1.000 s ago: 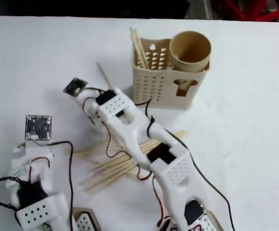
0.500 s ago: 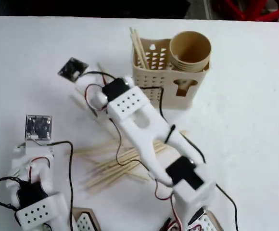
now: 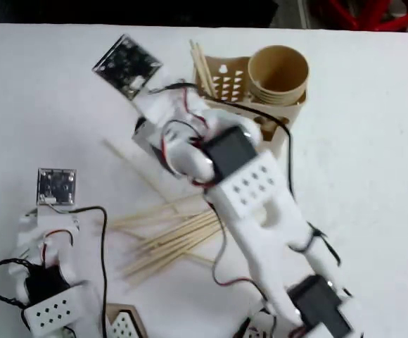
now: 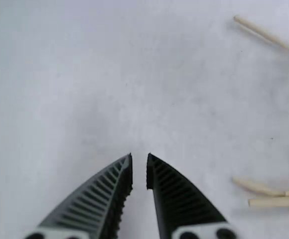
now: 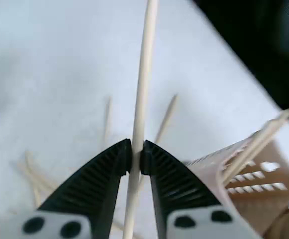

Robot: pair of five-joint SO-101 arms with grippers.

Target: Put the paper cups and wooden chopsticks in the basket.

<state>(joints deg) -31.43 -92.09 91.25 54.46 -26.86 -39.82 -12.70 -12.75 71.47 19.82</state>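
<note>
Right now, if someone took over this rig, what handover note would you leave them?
Right gripper: fingers shut on one chopstick, raised close to the basket.
Left gripper: fingers almost together, holding nothing, low over the table.
Done: paper cups are stacked in the basket, with a few chopsticks in the basket beside them.
Left: drop the held chopstick in, then collect the loose chopsticks piled on the table between the arms.
</note>
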